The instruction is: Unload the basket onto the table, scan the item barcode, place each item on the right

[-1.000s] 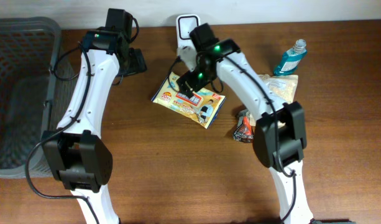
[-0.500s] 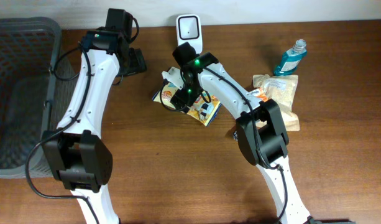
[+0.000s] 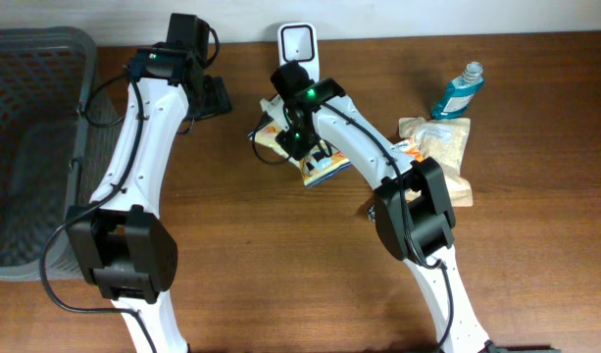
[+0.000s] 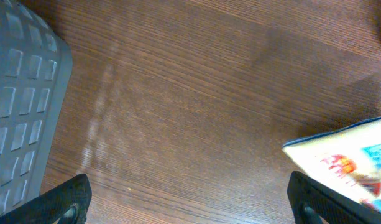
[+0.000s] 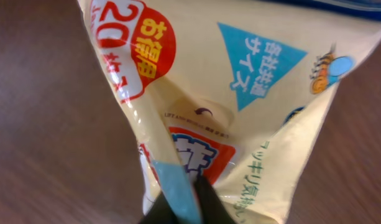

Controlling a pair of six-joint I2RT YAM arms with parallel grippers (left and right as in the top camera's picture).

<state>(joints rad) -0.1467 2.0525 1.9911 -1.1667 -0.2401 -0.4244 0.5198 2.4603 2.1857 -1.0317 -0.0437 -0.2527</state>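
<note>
The item is a yellow bag of wiper sheets printed in red and blue, lying mid-table just in front of the white barcode scanner. My right gripper is shut on a raised fold of it. Seen from the right wrist, the bag fills the view and bunches into the right gripper, whose dark fingers pinch a blue-edged fold. My left gripper hovers open over bare wood to the left. In its wrist view a corner of the bag shows at right, while the left gripper holds nothing.
A grey mesh basket fills the left end of the table, its wall close to the left fingers. At the right stand a blue bottle and a tan packet.
My right gripper came down on the bag of wiper sheets and shut on it; the bag is now bunched and pulled up toward the scanner. The left arm has stayed still.
</note>
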